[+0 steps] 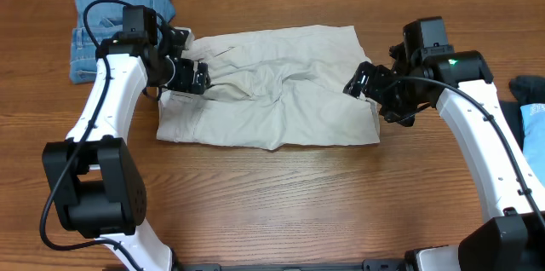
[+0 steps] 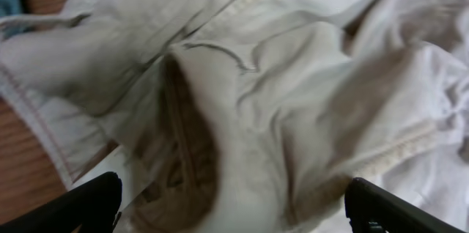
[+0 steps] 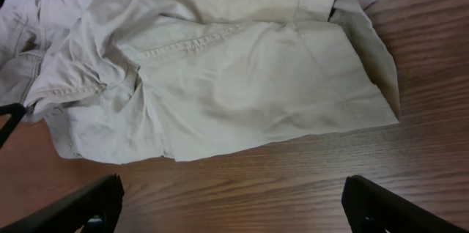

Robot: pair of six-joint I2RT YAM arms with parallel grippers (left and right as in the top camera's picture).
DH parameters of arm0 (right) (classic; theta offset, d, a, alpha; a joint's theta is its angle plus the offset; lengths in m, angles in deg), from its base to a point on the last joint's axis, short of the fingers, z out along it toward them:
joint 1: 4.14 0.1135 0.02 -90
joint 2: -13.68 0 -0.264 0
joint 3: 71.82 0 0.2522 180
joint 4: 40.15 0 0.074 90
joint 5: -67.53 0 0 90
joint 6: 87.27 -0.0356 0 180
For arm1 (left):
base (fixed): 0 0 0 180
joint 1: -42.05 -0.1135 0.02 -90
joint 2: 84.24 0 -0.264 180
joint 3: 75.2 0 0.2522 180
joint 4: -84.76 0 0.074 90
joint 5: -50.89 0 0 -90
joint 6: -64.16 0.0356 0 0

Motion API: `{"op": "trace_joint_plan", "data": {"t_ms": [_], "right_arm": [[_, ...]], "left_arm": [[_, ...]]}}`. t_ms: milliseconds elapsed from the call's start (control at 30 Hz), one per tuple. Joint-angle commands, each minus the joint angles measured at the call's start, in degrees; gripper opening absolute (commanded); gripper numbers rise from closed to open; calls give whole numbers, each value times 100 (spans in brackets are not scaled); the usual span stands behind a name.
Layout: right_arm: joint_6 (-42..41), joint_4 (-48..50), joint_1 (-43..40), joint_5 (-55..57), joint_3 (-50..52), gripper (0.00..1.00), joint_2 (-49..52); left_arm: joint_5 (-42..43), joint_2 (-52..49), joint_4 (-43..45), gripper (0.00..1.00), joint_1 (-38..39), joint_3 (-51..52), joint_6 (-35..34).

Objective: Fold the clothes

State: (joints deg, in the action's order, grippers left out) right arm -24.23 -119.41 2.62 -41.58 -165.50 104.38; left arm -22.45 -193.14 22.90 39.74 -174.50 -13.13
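Left gripper [image 1: 192, 75] is spread wide, nothing between its fingers. It hangs over the left part of the cream shorts [image 1: 281, 92], right by the rumpled pocket area. From the left wrist the two dark fingers [image 2: 88, 204] sit in the bottom corners, far apart, with bunched cream cloth [image 2: 242, 94] filling the gap. Whether the tips press into the fabric, I cannot tell.

Over to the right gripper [image 1: 362, 79]: wide open as well and carrying nothing. It sits at the right edge of the shorts. In the right wrist view its fingers [image 3: 388, 207] frame bare wood, and the shorts' hem [image 3: 242, 79] lies just beyond them, not between them.

The shorts lie in the middle of the table [image 1: 298, 203], spread out but creased, with a ridge of folds through the centre.

Far left there is a blue denim piece [image 1: 111, 15] just beside the shorts, with the left arm and its black cable [image 1: 98, 11] crossing over it. At the right edge lie dark and light-blue pieces [image 1: 532, 109], well apart from the shorts.

The left arm covers the shorts' far-left corner. The right-hand pieces are cut off by the frame, so their shape is unclear. The left wrist view is soft and blurred, so seams read only roughly.
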Motion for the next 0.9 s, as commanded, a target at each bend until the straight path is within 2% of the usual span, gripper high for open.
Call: {"op": "trace_joint_plan", "data": {"t_ms": [0,100,133,233,267,333,400,433,567,633,867], "right_arm": [[42,39,-9,17,-81,100,-31],[39,46,-9,15,-79,100,-31],[37,52,-9,15,-79,100,-31],[39,59,-9,15,-79,100,-31],[39,44,-9,15,-79,100,-31],[37,44,-9,13,-79,100,-31],[17,46,-9,15,-79,100,-31],[20,50,-9,17,-79,100,-31],[20,68,-9,15,-76,99,-26],[20,61,-7,15,-70,98,-26],[17,70,-2,17,-66,95,-26]], "left_arm": [[568,90,-39,100,-2,-50,837],[782,63,-186,100,13,-46,1093],[785,52,-227,95,13,-46,1093],[802,46,-223,68,13,-44,1088],[828,44,-201,48,13,-44,1086],[826,44,-46,23,13,-44,938],[721,44,356,12,-33,-46,415],[450,44,667,4,-94,-87,-170],[-192,44,1276,4,-350,-236,-1467],[-1045,44,1519,4,-457,-236,-2149],[-3014,42,1558,4,-483,-192,-3425]]}}
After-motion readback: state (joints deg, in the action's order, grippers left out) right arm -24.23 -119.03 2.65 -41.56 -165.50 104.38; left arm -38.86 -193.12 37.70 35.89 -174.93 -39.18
